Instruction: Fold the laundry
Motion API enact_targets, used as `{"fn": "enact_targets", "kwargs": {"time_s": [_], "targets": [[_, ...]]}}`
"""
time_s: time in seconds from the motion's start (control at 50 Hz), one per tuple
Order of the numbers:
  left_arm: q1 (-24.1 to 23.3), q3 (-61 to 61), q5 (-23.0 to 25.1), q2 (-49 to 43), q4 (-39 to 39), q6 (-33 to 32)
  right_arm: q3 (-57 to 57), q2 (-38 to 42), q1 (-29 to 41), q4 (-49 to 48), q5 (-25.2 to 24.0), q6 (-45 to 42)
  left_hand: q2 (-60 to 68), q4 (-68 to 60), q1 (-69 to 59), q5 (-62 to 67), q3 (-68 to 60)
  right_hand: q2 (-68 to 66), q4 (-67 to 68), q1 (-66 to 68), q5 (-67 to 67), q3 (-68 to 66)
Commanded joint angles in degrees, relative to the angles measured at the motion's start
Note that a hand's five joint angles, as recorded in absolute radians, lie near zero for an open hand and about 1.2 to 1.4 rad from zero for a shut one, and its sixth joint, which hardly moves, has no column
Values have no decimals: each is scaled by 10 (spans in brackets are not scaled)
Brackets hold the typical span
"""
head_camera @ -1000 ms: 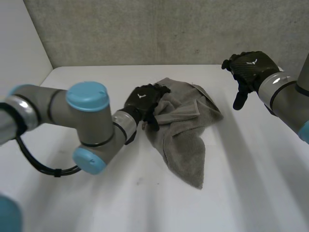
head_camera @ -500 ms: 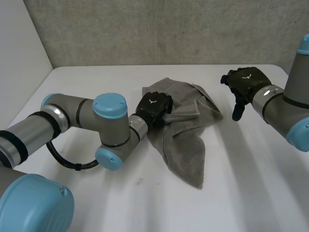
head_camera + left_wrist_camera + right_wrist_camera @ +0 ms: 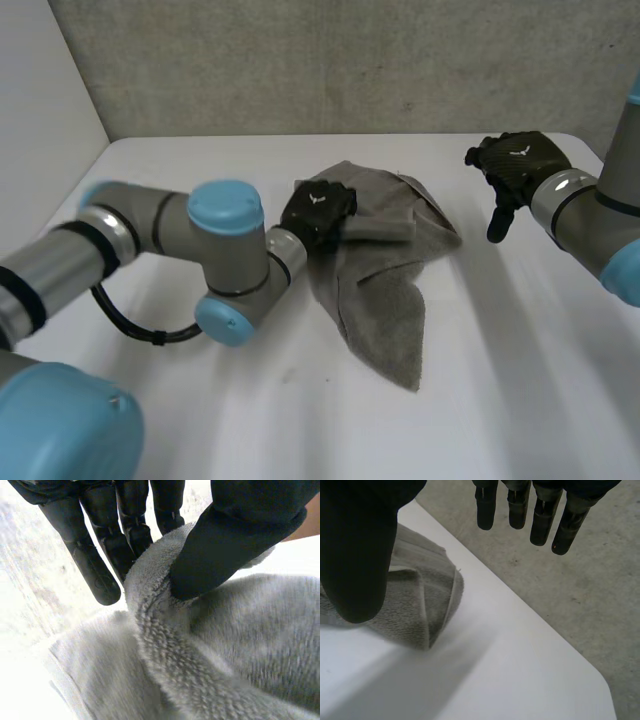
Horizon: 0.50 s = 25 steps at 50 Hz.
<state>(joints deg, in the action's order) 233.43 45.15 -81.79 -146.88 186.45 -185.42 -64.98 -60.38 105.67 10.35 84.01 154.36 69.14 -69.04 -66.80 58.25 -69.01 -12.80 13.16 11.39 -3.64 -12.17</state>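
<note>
One hand is gripping: the left hand (image 3: 318, 212) is pinching a raised fold at the left edge of the grey towel (image 3: 385, 290) between thumb and fingers. The right hand (image 3: 517, 165) is hovering straight-fingered and empty beside the towel's right corner. The towel is lying crumpled mid-desk. Lifting that fold slowly while the right hand takes the opposite corner should spread it flat. The white desk (image 3: 520, 400) is standing against a grey concrete wall (image 3: 330, 60).
</note>
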Motion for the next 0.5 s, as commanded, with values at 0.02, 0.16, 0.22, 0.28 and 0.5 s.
{"fn": "enact_targets", "kwargs": {"time_s": [0.02, 0.16, 0.22, 0.28, 0.5], "targets": [[-3, 104, -11, 171, -27, -13, 16, 5, -27, 0, -50, 21, 109, -110, -132, 117, -110, 28, -32, -14, 36, 22], [4, 260, -7, 394, -30, -13, 56, 73, -65, -1, -242, 87, 109, -110, -132, 117, -110, 28, -32, -14, 36, 22], [3, 309, -7, 465, -31, -14, 78, 109, -66, -1, -301, 124, 109, -110, -132, 117, -110, 28, -32, -14, 36, 22], [3, 353, -7, 536, -28, -14, 89, 140, -61, -1, -349, 155, 109, -110, -132, 117, -110, 28, -32, -14, 36, 22], [4, 452, -7, 709, -40, -14, 75, 192, 12, -65, -309, 162, 109, -110, -132, 117, -110, 28, -32, -14, 36, 22]]}}
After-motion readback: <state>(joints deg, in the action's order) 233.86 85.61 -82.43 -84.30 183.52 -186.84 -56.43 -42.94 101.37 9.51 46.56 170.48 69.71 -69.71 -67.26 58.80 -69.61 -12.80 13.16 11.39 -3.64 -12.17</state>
